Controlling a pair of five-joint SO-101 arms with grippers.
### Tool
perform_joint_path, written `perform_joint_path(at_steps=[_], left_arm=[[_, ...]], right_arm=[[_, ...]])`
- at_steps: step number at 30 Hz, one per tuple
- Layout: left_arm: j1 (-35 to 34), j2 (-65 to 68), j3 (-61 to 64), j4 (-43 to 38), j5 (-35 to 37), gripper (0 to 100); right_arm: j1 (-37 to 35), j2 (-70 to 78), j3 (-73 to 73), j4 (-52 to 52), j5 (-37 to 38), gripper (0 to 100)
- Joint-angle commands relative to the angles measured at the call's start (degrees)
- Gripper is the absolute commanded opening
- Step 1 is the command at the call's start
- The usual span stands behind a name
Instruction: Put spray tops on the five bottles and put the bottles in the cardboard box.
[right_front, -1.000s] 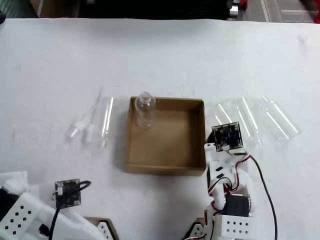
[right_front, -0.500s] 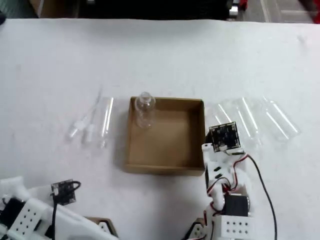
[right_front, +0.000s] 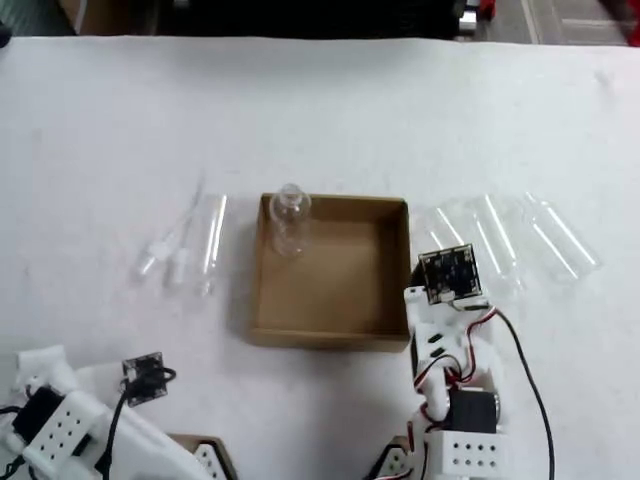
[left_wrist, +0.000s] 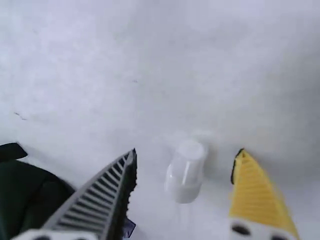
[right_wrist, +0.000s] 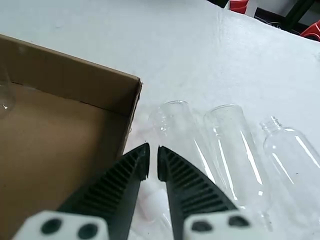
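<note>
One clear plastic bottle (right_front: 290, 222) stands in the far-left corner of the brown cardboard box (right_front: 345, 295). Three uncapped bottles (right_front: 497, 243) lie to its right and a fourth bottle (right_front: 212, 238) to its left, so most of the task remains. Left tool (left_wrist: 186, 155) apart, straddling a white spray top (left_wrist: 186, 172) on the desk (right_front: 120, 120). Right tool (right_wrist: 152, 161) together, empty.

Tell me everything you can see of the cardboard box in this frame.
The cardboard box is plain brown, shallow, roughly square and open-topped, with no flaps showing. It lies flat on the white table. One clear bottle sits in its far left corner; the rest of its floor is bare. The right gripper hangs just outside its right wall.
</note>
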Motion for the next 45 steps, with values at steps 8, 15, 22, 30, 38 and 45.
perform_joint_path(at_steps=[8,15,22,30,38,45], left_arm=[[-1.01,-0.66,-0.18,-0.7,-4.48,3],[0.84,-0.75,-0.35,-3.43,-0.97,2],[6.29,-0.75,-6.77,-3.34,12.22,2],[12.79,-0.75,-17.85,-16.53,47.21,2],[11.21,-0.31,-19.6,-23.03,53.19,2],[9.71,-0.22,-32.79,-14.59,52.84,2]], right_arm=[[-0.4,-0.22,0.53,-0.75,0.62,1.8],[-0.4,-0.22,0.53,-0.75,0.62,1.8],[-0.4,-0.22,0.53,-0.75,0.62,1.8],[-0.48,-0.22,0.53,-0.75,0.62,1.8],[-0.48,-0.22,0.53,-0.75,0.62,1.8],[-0.48,-0.22,0.53,-0.75,0.62,1.8]])
